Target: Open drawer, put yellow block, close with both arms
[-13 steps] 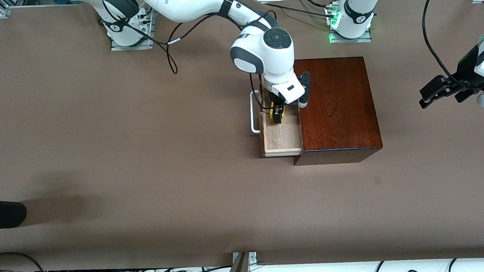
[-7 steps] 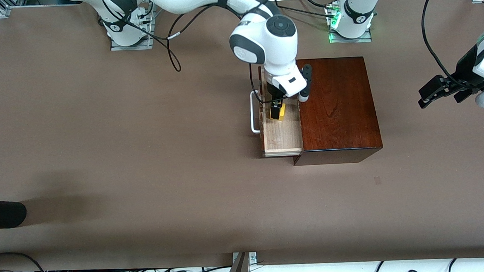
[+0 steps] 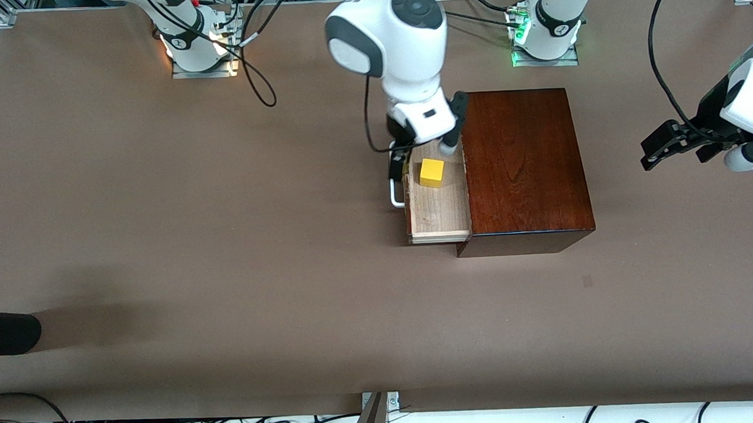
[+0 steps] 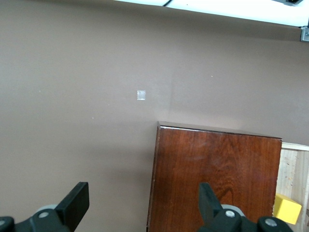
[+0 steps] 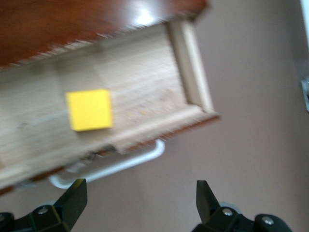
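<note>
Front view shows you the yellow block (image 3: 432,172) lying loose in the open drawer (image 3: 438,211). Your right gripper (image 5: 137,208) hangs over the drawer's handle (image 3: 396,194), fingers spread wide and empty; your left gripper (image 3: 673,147) waits wide, well apart.

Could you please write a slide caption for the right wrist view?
Yellow block lying in the open drawer, the right pincer open above the white handle.

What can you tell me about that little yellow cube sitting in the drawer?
The yellow block is a small, plain, bright cube with sharp edges and matte faces. It rests flat on the pale wood floor of the open drawer, level with the middle of the handle. Nothing grips it: the right gripper hangs open above the drawer, clear of it.
</note>
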### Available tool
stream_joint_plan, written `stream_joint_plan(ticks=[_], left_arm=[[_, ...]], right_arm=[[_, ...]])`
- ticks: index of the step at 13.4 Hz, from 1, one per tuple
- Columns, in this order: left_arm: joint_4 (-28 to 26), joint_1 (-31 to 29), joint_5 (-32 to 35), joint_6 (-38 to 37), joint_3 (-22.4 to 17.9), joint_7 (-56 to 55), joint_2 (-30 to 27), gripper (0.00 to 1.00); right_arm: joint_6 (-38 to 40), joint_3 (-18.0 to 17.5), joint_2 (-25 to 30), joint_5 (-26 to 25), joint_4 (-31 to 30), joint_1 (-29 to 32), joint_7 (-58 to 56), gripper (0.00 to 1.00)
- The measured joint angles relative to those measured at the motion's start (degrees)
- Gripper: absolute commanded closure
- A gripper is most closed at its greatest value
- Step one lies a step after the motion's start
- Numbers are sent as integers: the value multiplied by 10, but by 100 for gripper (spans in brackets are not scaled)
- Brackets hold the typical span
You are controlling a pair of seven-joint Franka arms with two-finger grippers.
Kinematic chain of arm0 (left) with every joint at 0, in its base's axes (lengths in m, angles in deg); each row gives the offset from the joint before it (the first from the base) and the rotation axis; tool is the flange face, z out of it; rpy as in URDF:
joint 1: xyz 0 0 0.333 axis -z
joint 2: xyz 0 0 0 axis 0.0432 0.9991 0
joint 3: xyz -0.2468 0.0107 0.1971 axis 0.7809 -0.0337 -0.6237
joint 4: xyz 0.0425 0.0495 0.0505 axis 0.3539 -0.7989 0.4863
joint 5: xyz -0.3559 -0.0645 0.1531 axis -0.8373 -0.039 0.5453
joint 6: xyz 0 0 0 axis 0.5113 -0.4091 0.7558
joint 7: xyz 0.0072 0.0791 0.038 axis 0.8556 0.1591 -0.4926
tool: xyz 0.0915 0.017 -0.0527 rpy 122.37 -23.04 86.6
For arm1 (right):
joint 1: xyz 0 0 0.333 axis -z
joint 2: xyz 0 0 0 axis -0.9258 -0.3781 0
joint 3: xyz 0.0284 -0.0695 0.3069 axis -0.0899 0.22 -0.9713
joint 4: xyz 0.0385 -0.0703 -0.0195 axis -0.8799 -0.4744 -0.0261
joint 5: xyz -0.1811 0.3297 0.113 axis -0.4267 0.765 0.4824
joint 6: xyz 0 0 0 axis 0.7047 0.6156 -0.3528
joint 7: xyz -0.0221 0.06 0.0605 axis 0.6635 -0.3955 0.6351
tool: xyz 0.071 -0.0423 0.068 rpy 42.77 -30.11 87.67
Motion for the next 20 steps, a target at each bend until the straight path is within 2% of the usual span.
stream_joint_plan(ticks=[3, 6, 8, 12, 16, 20], left_arm=[[4, 1, -15, 0, 11, 0, 1, 0], [18, 3, -17, -15, 56, -50, 3, 0], [24, 5, -17, -23, 94, -112, 10, 0], [27, 32, -17, -24, 156, -255, 35, 0], [27, 122, 1, -24, 159, -390, 76, 0], [40, 208, 43, -15, 159, -556, 143, 0]], right_arm=[[22, 1, 18, 20, 0, 50, 3, 0], [57, 5, 32, 22, -1, 83, 27, 0], [57, 11, 51, 33, -26, 107, 43, 0], [12, 62, 151, 88, -163, 162, 53, 0], [-5, 81, 247, 129, -270, 233, 74, 0], [-20, 87, 318, 149, -356, 304, 102, 0]])
